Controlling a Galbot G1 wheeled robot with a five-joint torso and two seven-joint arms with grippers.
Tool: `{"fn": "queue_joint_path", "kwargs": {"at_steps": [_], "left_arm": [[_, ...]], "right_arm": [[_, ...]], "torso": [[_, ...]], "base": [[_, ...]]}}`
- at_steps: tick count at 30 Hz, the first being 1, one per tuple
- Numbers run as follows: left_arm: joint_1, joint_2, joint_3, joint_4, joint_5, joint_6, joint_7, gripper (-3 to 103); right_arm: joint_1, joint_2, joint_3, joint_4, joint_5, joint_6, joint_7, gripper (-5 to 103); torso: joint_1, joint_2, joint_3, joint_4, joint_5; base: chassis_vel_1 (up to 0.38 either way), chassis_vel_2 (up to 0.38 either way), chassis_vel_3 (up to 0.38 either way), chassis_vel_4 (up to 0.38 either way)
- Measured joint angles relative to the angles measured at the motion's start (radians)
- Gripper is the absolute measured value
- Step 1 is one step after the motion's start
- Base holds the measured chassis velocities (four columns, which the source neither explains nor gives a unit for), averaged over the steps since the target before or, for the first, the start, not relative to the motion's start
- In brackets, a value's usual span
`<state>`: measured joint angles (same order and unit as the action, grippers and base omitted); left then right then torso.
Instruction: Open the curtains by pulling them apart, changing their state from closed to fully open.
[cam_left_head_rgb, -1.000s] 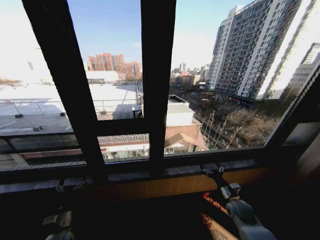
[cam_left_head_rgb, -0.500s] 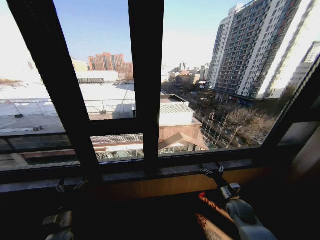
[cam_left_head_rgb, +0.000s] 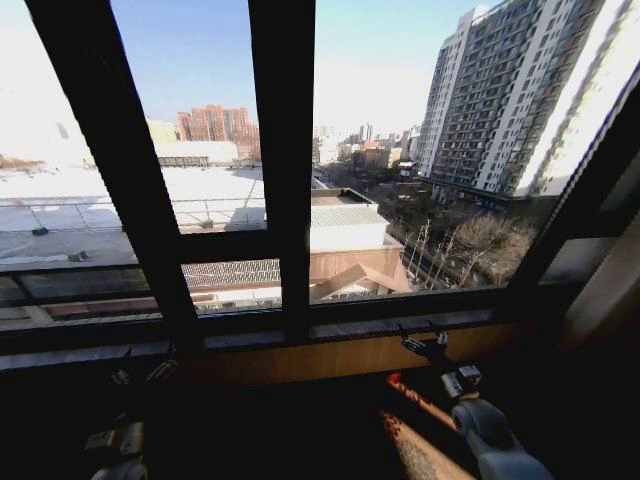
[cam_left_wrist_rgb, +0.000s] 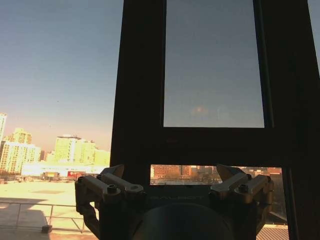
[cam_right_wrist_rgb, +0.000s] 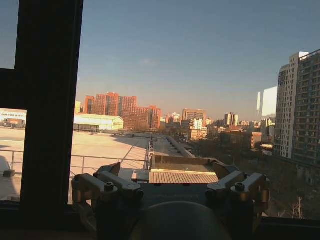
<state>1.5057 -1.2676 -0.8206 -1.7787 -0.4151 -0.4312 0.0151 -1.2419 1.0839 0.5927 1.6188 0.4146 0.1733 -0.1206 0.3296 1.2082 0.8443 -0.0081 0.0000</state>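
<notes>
A dark-framed window (cam_left_head_rgb: 285, 200) shows city rooftops with no curtains across the glass, so the task looks done. The left hand (cam_left_wrist_rgb: 172, 187) and right hand (cam_right_wrist_rgb: 170, 187) rest low near the sill (cam_left_head_rgb: 330, 340), both spread open and empty

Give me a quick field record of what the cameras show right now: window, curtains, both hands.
window: dark frame across the head view, glass uncovered, city rooftops and a tall apartment block outside
curtains: no sheer fabric across the glass in any view
sill: dark ledge below the panes
left hand: low at the left of the head view, near the sill, open, holding nothing
right hand: low at the right, near the sill, open, holding nothing
contact: neither hand touches fabric
</notes>
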Motion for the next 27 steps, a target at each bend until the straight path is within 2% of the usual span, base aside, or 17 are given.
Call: {"fn": "queue_joint_path", "kwargs": {"at_steps": [8,14,17,20,25,27], "left_arm": [[0.000,0.000,0.000,0.000,0.000,0.000,0.000,100],[0.000,0.000,0.000,0.000,0.000,0.000,0.000,100],[0.000,0.000,0.000,0.000,0.000,0.000,0.000,100],[0.000,0.000,0.000,0.000,0.000,0.000,0.000,100],[0.000,0.000,0.000,0.000,0.000,0.000,0.000,100],[0.000,0.000,0.000,0.000,0.000,0.000,0.000,100]], "right_arm": [[0.000,0.000,0.000,0.000,0.000,0.000,0.000,100],[0.000,0.000,0.000,0.000,0.000,0.000,0.000,100],[0.000,0.000,0.000,0.000,0.000,0.000,0.000,100],[0.000,0.000,0.000,0.000,0.000,0.000,0.000,100],[0.000,0.000,0.000,0.000,0.000,0.000,0.000,100],[0.000,0.000,0.000,0.000,0.000,0.000,0.000,100]], "torso": [[0.000,0.000,0.000,0.0001,-0.0007],[0.000,0.000,0.000,-0.0002,0.0006],[0.000,0.000,0.000,0.0003,-0.0011],[0.000,0.000,0.000,0.0000,0.0005],[-0.001,0.001,-0.001,0.0008,-0.0007],[-0.001,0.001,0.000,-0.0004,-0.0011]], "base": [[0.286,-0.365,-0.268,0.382],[0.327,-0.412,-0.324,0.400],[0.267,-0.400,-0.258,0.383],[0.278,-0.324,-0.268,0.295],[0.176,-0.135,-0.176,0.175],[-0.035,0.001,-0.012,0.007]]}}
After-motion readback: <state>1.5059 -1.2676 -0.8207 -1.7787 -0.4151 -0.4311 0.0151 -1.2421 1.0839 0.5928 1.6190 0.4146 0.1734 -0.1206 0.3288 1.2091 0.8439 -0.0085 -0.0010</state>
